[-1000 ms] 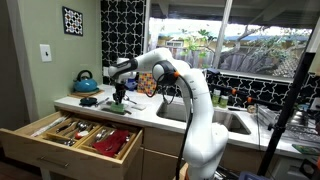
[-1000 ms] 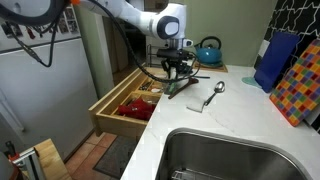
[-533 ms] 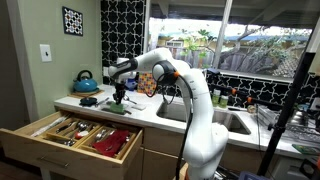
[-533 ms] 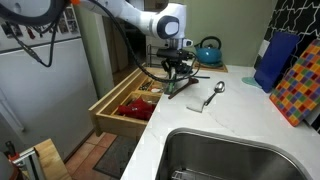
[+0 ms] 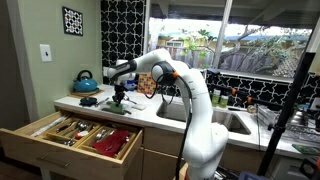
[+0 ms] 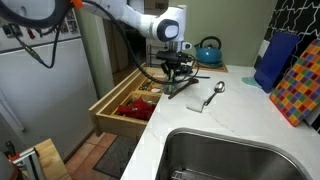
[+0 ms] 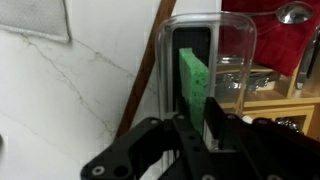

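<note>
My gripper (image 7: pixel 196 128) is shut on a flat green sponge in a clear plastic container (image 7: pixel 232 45). It holds this upright just above the counter, near the edge by the open drawer. In both exterior views the gripper (image 6: pixel 177 72) (image 5: pixel 119 98) points down at the white countertop (image 6: pixel 235 120), close to the drawer side. A dark utensil (image 6: pixel 186 88) lies on the counter under the gripper. A metal spoon (image 6: pixel 213 95) lies beside it.
The open wooden drawer (image 6: pixel 122 105) (image 5: pixel 68 135) has compartments with cutlery and a red section (image 7: pixel 290 45). A blue kettle (image 6: pixel 208 50) (image 5: pixel 86 82) stands at the back of the counter. The sink (image 6: pixel 240 158) is nearby, with colourful boards (image 6: pixel 300 85) against the wall.
</note>
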Robot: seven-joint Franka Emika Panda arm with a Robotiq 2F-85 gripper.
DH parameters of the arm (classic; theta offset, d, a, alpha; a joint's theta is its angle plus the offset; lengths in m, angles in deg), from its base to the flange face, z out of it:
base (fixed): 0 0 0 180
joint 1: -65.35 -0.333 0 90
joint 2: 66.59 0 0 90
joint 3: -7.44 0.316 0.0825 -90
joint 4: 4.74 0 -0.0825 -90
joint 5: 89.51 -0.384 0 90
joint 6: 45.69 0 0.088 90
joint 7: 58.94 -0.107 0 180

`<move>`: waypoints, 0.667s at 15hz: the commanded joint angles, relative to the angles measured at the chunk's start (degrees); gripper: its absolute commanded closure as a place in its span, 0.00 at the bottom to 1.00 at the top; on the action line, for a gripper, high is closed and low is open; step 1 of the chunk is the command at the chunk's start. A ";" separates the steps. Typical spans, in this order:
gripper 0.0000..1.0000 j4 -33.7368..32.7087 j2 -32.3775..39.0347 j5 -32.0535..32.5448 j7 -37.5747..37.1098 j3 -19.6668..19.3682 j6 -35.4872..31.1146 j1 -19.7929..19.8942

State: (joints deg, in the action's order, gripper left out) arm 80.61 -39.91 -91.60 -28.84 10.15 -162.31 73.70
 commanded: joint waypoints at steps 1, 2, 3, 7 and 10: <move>1.00 -1.03 0.40 -0.77 1.11 0.24 1.89 0.28; 1.00 -0.95 0.15 -0.96 1.27 0.31 1.95 0.37; 0.97 -0.80 -0.17 -0.88 1.10 0.27 1.87 0.32; 0.97 1.32 -5.19 -2.11 0.88 0.80 1.44 0.32; 0.97 3.72 -11.36 1.01 -1.13 -0.69 0.46 -0.85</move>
State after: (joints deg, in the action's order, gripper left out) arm 80.37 -44.51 -92.58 -28.71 10.77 -162.19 73.66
